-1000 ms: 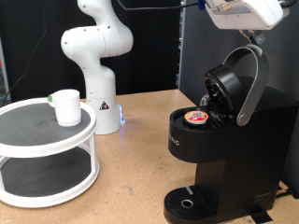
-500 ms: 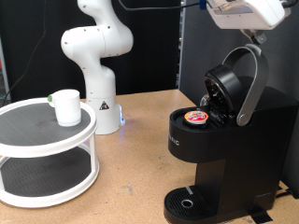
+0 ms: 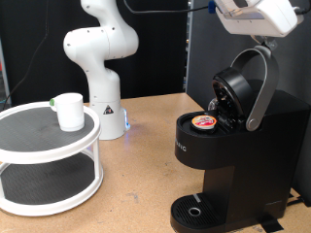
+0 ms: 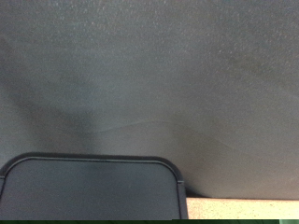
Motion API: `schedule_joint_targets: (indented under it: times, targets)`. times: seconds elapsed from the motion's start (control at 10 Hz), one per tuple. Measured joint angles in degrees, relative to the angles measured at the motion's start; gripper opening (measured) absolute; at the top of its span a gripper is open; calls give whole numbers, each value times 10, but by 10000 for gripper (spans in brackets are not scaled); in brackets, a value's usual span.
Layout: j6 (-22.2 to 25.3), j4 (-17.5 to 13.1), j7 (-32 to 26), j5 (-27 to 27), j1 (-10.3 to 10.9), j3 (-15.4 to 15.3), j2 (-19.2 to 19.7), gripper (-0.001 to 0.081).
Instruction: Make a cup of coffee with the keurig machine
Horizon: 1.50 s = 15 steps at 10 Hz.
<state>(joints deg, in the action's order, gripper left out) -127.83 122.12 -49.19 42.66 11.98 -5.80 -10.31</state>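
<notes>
The keurig machine (image 3: 233, 155) stands on the wooden table at the exterior view's right. Its lid (image 3: 231, 95) is hinged open and its silver-grey handle (image 3: 260, 87) is raised. A small white pod with a red-marked lid (image 3: 204, 120) sits in the open chamber. The cup (image 3: 68, 110), white with a bit of green, stands upright on the top tier of a white round rack (image 3: 39, 146) at the left. My gripper (image 3: 260, 37) is at the top right, just above the raised handle, with nothing seen in it. Its fingers do not show in the wrist view.
My white robot arm base (image 3: 102, 68) stands at the back of the table (image 3: 136, 184). A dark panel (image 3: 199, 49) stands behind the machine and fills the wrist view (image 4: 149, 84). A black rounded shape (image 4: 89, 191) sits at that view's edge.
My hand has shifted slightly at the top right above the handle. The machine, pod and cup have not moved.
</notes>
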Motion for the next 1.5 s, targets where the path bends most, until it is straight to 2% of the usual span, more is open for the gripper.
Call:
schedule_joint_targets:
  times: [0.5,1.1,1.5]
  targets:
    - [5,3,-10,-18,-5,6,-8,4]
    - [57,12,-30,-59,-31,39,-33,4]
    - [66,31,-39,-92,-50,57,-44,4]
